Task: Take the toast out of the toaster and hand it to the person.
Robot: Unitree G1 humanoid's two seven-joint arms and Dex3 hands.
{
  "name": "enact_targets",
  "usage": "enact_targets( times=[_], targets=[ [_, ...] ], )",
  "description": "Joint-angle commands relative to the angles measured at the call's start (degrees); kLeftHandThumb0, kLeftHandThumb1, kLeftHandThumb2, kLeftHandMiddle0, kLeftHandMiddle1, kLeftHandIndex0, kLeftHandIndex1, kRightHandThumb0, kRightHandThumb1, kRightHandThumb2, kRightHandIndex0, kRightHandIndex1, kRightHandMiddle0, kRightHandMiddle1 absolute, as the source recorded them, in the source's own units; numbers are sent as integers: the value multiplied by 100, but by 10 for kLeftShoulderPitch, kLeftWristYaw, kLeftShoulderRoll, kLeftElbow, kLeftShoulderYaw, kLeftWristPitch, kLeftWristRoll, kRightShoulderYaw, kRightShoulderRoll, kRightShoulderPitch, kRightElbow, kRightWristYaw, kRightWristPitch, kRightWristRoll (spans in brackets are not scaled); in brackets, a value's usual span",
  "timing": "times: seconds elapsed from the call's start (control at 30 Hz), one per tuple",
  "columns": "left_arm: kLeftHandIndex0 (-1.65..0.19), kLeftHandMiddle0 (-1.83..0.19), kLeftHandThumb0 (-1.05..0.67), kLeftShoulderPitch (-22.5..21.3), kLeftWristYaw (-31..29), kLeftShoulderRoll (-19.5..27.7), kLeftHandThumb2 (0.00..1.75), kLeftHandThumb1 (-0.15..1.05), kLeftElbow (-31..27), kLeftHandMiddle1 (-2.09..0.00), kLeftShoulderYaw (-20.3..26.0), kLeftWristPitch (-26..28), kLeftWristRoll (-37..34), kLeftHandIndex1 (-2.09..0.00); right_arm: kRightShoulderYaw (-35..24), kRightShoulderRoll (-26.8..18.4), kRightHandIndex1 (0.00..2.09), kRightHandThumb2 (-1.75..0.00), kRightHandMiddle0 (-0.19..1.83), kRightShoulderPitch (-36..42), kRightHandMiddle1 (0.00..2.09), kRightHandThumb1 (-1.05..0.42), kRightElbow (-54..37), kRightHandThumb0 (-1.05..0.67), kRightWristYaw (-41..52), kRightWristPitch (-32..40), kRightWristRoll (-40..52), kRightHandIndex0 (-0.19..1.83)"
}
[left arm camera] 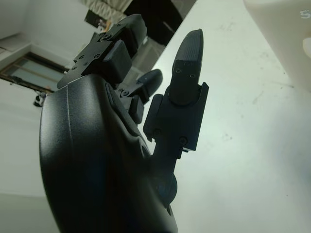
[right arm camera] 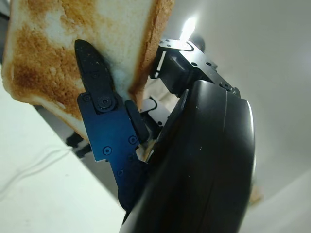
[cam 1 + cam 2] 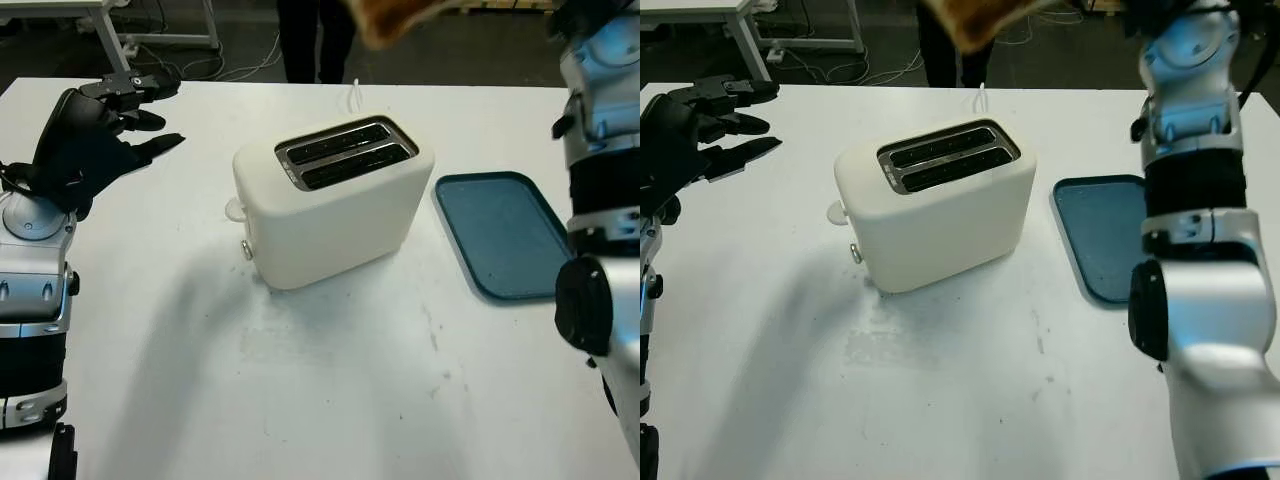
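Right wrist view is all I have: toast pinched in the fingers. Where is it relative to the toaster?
Observer: The toast is out, held high above and beyond the toaster, at the head views' top edge.
Operator: Slots empty?
Observer: Both slots look dark, with no slice standing out of them.
Operator: Left hand?
Observer: The left hand is open, raised over the table to the toaster's left, holding nothing.
Operator: Person there?
Observer: Yes, a person's legs show beyond the table's far edge, behind the toaster. No person's hand is reaching in.
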Motion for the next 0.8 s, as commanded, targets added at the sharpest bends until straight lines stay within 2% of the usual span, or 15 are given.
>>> enact_targets(
  times=[0.0,0.13,0.37,0.6,0.63,0.7,0.77],
  targets=[
    [-57,-36,-42,3,-1,-3,10,92,-6,-78,1,9,-6,-17,-22,1,175,-11,89,-20,175,-92,28,-44,-19,20,25,114],
    [-57,-37,-45,3,-1,2,11,92,-2,-78,-3,3,-2,-17,-46,-1,175,-14,85,-34,175,-92,100,-39,-51,29,45,116],
    [-58,-36,-45,1,-2,2,11,92,-1,-79,-2,3,-4,-17,-57,5,175,-22,72,-37,175,-92,211,-25,-138,11,44,102],
    [-58,-35,-44,1,-2,2,10,92,2,-79,-1,1,-5,-16,-60,29,175,-30,64,-9,175,-92,258,-15,-161,-8,45,96],
    [-58,-36,-45,1,-2,3,11,92,2,-79,-1,1,-5,-16,-56,33,175,-32,52,-3,173,-92,261,-15,-175,-11,39,93],
    [-58,-36,-45,1,-2,4,11,92,1,-80,-1,1,-4,-16,-46,42,175,-32,42,14,171,-92,266,-13,-197,-34,25,89],
    [-58,-36,-44,1,-3,2,10,92,1,-80,1,4,-9,-16,-37,49,175,-26,48,27,174,-92,271,-10,-216,-54,16,90]
  ],
)
